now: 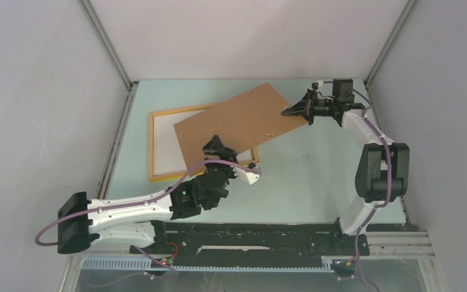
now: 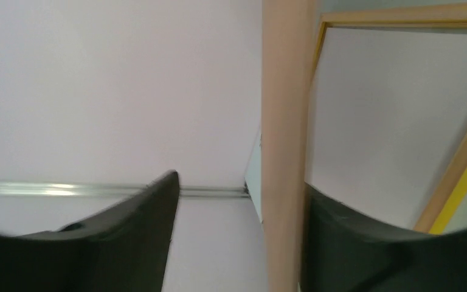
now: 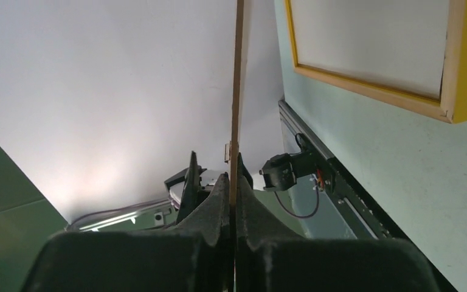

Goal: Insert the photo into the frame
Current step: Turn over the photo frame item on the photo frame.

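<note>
R gripper [image 1: 287, 112] clamps backing board [image 1: 243, 118] at far-right corner; L gripper [image 1: 216, 146], jaws apart, straddles near edge. We lower it flat, square w/ frame [image 1: 152, 146].

Brown backing board [image 1: 243, 125] over pale-green table [image 1: 304, 182]

Even light, blurred wrist views

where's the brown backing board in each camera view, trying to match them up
top external: the backing board sits angled across mid-table, covering the right part of the frame.
left wrist: edge-on, a tan upright strip right of centre, between the left gripper's open jaws.
right wrist: edge-on, a thin upright line at centre, pinched in the right gripper's shut jaws.
shared landmark: the frame's yellow rim.
</note>
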